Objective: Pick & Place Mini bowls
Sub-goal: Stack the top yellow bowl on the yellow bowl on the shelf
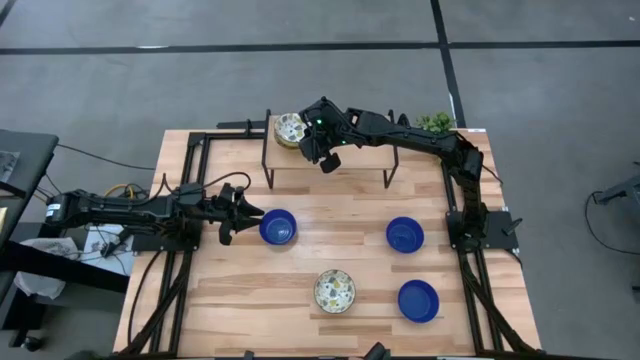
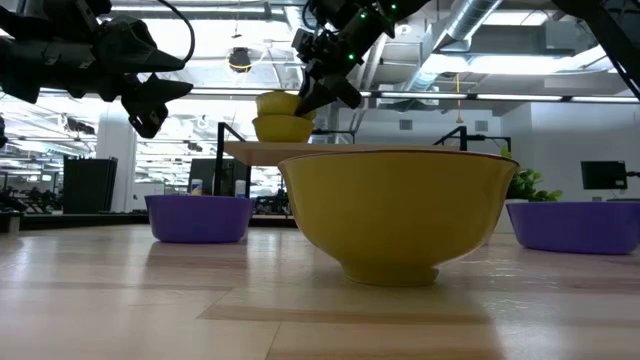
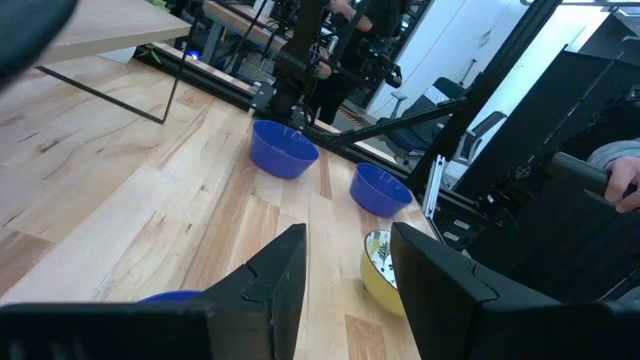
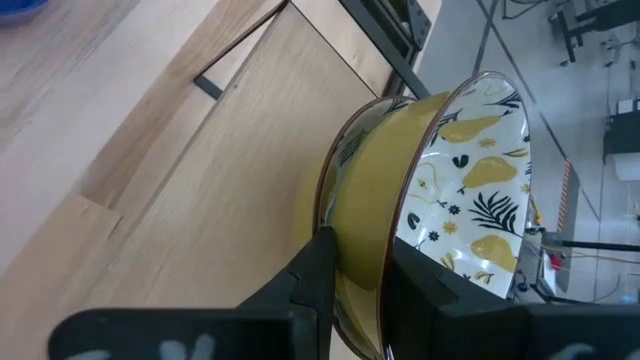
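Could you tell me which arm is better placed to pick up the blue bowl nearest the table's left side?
Left. The left end effector hovers open right beside that blue bowl, while the right end effector is away at the raised shelf by the stacked patterned bowls.

Left gripper (image 3: 348,270) fingers parted, hanging over the wooden table (image 3: 150,200) with a clear gap between them. Rim of a blue bowl (image 3: 175,296) just shows beside one finger, close under the gripper. Patterned bowl (image 3: 383,270), yellow outside with a white floral inside, sits just beyond the gripper, partly hidden by the other finger. Two more blue bowls farther out past the patterned bowl: one (image 3: 381,189) near the table edge, another (image 3: 284,149) beside it, apart. Thin black shelf leg (image 3: 172,95) stands well away from the patterned bowl. A person's hand (image 3: 628,185) shows past the table edge.
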Tool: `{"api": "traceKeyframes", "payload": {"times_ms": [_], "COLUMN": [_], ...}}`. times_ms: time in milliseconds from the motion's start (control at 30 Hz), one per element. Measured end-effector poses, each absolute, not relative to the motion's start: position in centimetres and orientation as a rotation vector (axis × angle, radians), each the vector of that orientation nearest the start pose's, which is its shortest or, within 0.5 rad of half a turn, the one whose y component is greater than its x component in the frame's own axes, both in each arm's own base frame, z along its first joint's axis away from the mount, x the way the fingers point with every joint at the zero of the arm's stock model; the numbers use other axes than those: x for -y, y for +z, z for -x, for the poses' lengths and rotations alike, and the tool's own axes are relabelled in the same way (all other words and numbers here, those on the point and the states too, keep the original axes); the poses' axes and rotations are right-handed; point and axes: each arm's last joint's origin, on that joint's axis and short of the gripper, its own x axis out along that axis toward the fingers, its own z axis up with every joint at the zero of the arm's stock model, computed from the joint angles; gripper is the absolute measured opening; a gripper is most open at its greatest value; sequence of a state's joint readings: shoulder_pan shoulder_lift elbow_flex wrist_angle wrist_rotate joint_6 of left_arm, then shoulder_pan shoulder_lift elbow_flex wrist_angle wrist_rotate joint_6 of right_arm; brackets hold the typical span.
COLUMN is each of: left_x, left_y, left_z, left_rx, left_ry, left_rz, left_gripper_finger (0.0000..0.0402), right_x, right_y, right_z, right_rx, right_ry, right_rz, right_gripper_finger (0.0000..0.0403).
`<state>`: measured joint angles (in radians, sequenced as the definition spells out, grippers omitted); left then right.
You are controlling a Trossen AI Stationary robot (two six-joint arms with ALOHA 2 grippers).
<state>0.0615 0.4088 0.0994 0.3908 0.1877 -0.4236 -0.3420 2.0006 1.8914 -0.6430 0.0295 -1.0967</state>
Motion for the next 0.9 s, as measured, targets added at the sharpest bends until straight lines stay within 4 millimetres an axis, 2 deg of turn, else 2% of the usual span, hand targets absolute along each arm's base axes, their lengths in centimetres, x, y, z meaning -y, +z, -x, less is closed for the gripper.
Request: {"api": "traceKeyframes", "payload": {"times_ms": [900], "left_x": [-0.23], "left_y": [19.88], "left_z": [-12.54], "left_rx": [0.053], "left_ry": [-0.141], "left_rz": [0.413], "left_gripper_finger": [0.0145], "right_x": [15.36], "right_y": [31.28], "right_z": [-42.61], "right_rx": [-0.835], "right_ry": [0.034], "right_rz": [0.883], "right_gripper_finger": [0.0057]}}
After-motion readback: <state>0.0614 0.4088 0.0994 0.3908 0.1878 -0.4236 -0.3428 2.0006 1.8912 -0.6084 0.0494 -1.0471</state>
